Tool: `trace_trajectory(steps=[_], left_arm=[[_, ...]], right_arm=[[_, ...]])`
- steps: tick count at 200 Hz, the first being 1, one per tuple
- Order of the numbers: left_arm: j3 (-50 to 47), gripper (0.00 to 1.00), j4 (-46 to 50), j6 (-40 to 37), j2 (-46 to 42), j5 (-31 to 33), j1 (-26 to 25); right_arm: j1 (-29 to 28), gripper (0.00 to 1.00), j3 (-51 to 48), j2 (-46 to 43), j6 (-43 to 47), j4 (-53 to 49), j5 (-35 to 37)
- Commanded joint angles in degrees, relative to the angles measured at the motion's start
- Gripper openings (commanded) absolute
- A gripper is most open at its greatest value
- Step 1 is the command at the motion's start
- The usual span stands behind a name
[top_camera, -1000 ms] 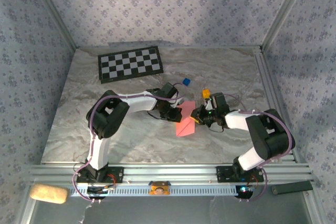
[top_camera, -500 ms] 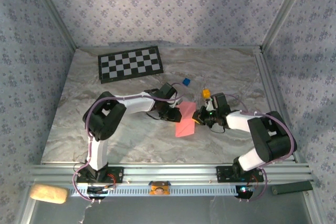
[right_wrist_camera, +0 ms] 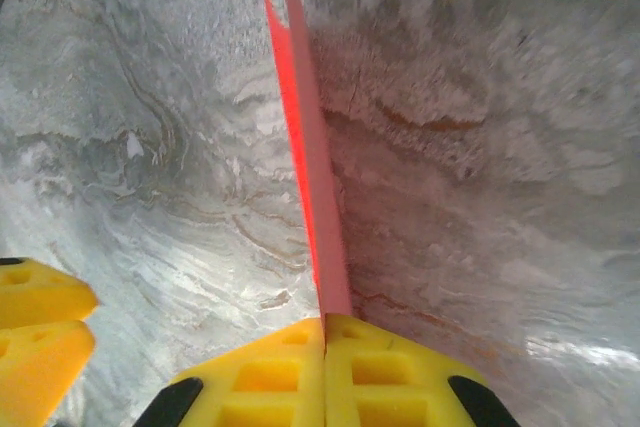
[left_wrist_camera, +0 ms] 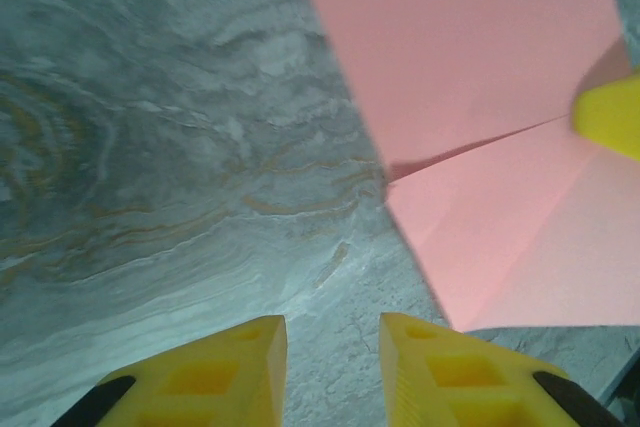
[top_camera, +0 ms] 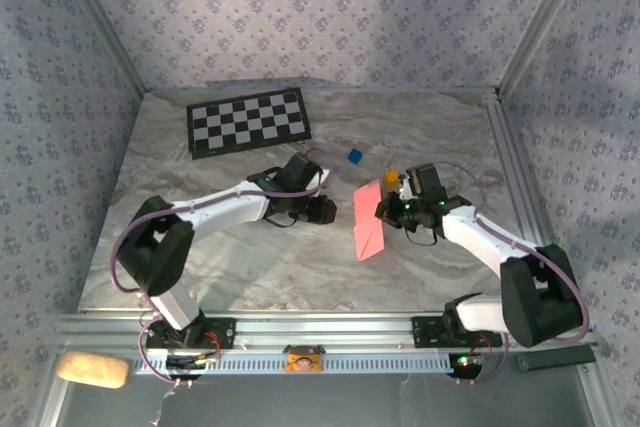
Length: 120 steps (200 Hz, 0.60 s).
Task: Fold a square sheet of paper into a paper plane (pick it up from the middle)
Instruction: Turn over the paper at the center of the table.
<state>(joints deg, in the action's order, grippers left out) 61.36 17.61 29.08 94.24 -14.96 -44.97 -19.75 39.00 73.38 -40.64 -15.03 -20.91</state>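
Note:
The salmon-pink sheet, folded and creased, hangs on edge above the table with its pointed end toward the near side. My right gripper (top_camera: 386, 210) is shut on its right edge. In the right wrist view the paper (right_wrist_camera: 315, 177) runs straight out from between the closed jaws of my right gripper (right_wrist_camera: 324, 332). My left gripper (top_camera: 331, 209) stands just left of the paper, apart from it. Its yellow fingers (left_wrist_camera: 240, 367) are slightly open over bare table, and the creased paper (left_wrist_camera: 480, 97) lies ahead to their right.
A black-and-white checkerboard mat (top_camera: 248, 120) lies at the back left. A small blue block (top_camera: 354, 156) and a small orange block (top_camera: 392, 178) sit just behind the grippers. A metal rail (top_camera: 320, 330) runs along the table's near edge.
My left gripper has opened, let go of the paper and drawn back to the left. My right gripper, still shut on the paper, has lifted it and turned it on edge.

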Motion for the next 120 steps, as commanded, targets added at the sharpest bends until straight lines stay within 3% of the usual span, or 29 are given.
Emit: trace_trajectory(steps=[1, 65, 120], left_arm=[[-2.0, 0.3, -2.5, 2.0, -4.0, 5.7, 0.8], [-8.6, 0.32, -4.9, 5.0, -13.3, 16.5, 3.2], [-17.4, 0.49, -6.1, 11.9, -24.2, 26.1, 6.5]], right_arm=[[-0.7, 0.08, 4.8, -2.5, 4.2, -13.0, 8.6], [-7.9, 0.08, 17.5, 0.9, 5.4, -30.7, 30.7], [-19.4, 0.07, 27.7, 12.7, 2.0, -43.2, 50.9]])
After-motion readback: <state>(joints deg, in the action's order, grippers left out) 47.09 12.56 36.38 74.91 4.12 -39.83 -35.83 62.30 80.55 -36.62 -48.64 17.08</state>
